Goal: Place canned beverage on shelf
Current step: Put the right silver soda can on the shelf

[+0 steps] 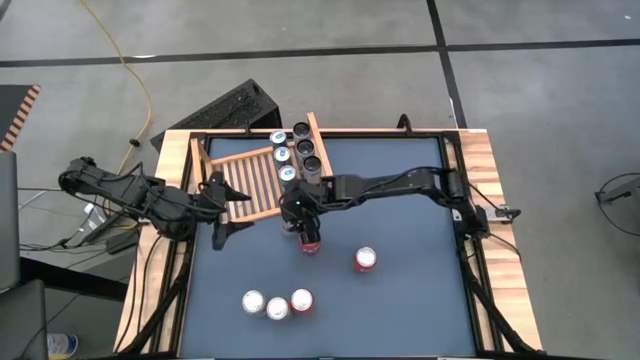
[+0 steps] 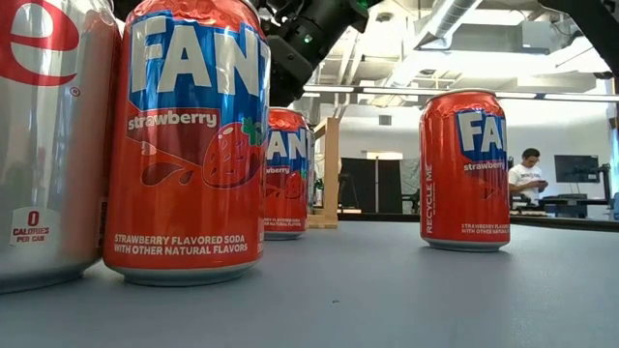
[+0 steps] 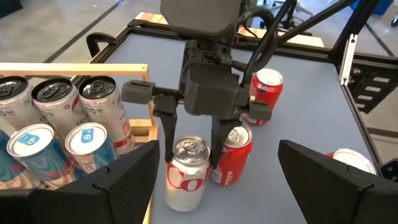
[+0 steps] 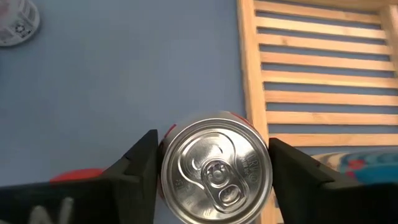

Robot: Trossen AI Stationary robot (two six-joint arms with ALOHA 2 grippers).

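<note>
The silver can (image 4: pixel 216 169) is cut off by the frame's edge.

An open lab or workshop: the counter (image 1: pixel 400 300) stands on a bare concrete floor (image 1: pixel 540 80) with a yellow cable (image 1: pixel 135 75) trailing across it. Beyond it, exposed ceiling ducts (image 2: pixel 455 14) run overhead and a person (image 2: pixel 527 177) sits by a monitor (image 2: pixel 576 169).

Silver-and-red can (image 3: pixel 186 173) upright at shelf's (image 1: pixel 250 183) 5 o'clock corner; shelf light-wood, slatted, cans along its 3 o'clock side.
</note>
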